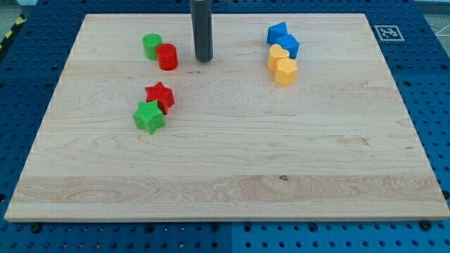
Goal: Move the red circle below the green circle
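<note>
The red circle [167, 56] stands near the view's top left of the wooden board [232, 169]. It touches the green circle [152, 46], which sits just to its upper left. My tip [203, 60] rests on the board a short way to the right of the red circle, apart from it. The rod rises straight up out of the view's top.
A red star [160, 95] and a green star [149, 116] touch each other below the circles. At the view's top right, two blue blocks [283, 39] sit above two yellow blocks [282, 65]. Blue pegboard [429, 84] surrounds the board.
</note>
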Controlling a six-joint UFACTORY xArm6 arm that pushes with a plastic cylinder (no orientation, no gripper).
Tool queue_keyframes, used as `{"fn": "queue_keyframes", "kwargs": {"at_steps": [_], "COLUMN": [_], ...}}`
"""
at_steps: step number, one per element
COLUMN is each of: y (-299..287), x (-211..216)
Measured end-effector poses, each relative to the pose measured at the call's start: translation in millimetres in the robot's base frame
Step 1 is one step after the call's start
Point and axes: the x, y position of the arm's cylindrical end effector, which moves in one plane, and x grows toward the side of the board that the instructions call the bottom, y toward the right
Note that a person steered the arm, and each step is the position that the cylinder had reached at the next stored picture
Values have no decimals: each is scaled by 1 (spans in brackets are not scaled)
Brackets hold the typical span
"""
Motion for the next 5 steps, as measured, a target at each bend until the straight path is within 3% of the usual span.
{"fn": "queue_keyframes", "kwargs": {"at_steps": [1,4,5], "y": [-18,-55,-57], "x": [-16,8,-12]}}
